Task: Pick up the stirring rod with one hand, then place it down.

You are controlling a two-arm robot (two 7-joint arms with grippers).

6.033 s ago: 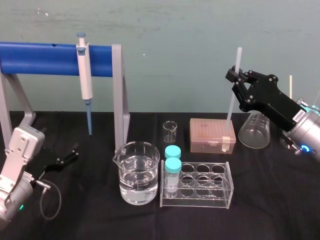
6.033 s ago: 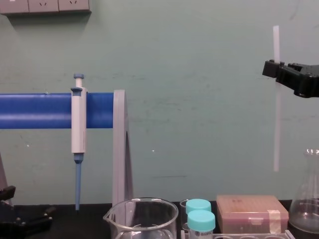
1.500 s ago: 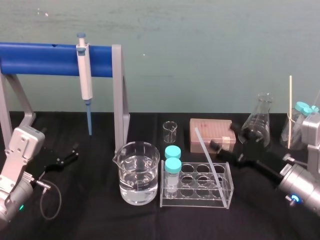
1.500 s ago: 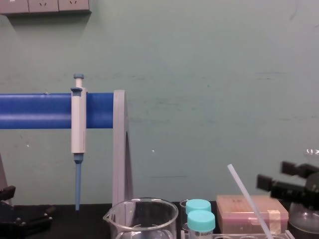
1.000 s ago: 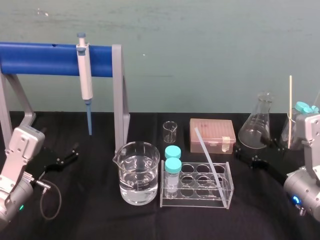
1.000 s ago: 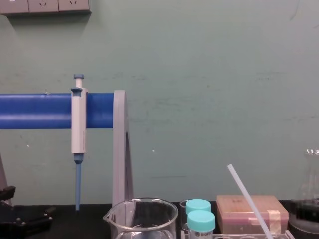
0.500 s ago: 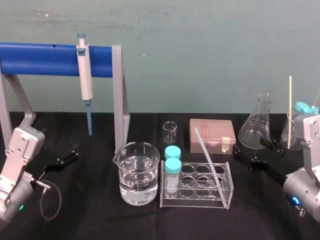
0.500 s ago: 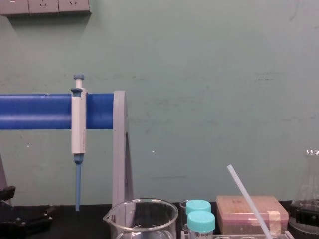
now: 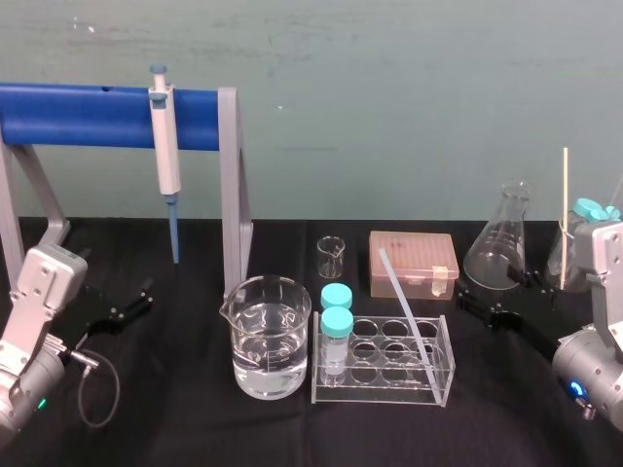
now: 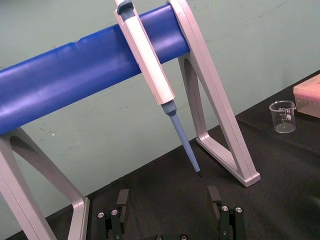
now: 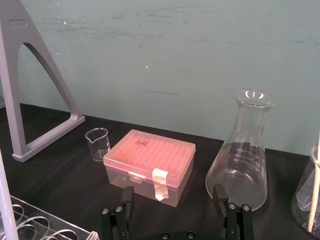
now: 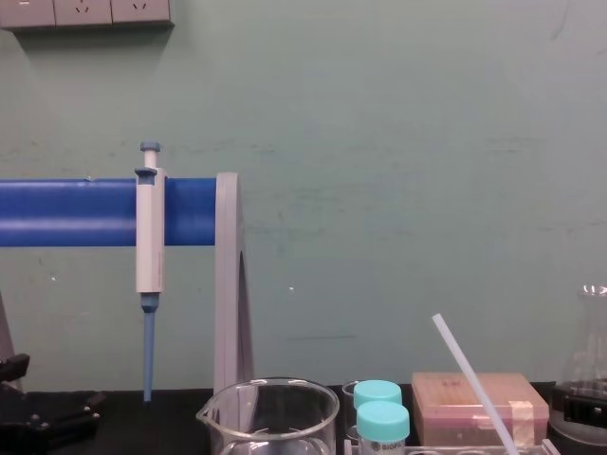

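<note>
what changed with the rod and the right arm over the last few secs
The right gripper lowered the stirring rod, let go of it leaning in the test tube rack, and drew back open near the flask. Left gripper, pipette and beaker stayed put.

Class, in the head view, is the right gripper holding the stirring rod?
No: the stirring rod leans in the rack, apart from the open right gripper.

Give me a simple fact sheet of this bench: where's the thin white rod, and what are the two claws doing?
stirring rod: leaning tilted in the test tube rack, held by neither gripper
right gripper: open, low, facing the pink box and flask
left gripper: open, parked at the left, near the hanging pipette
nearby: beaker of water
</note>
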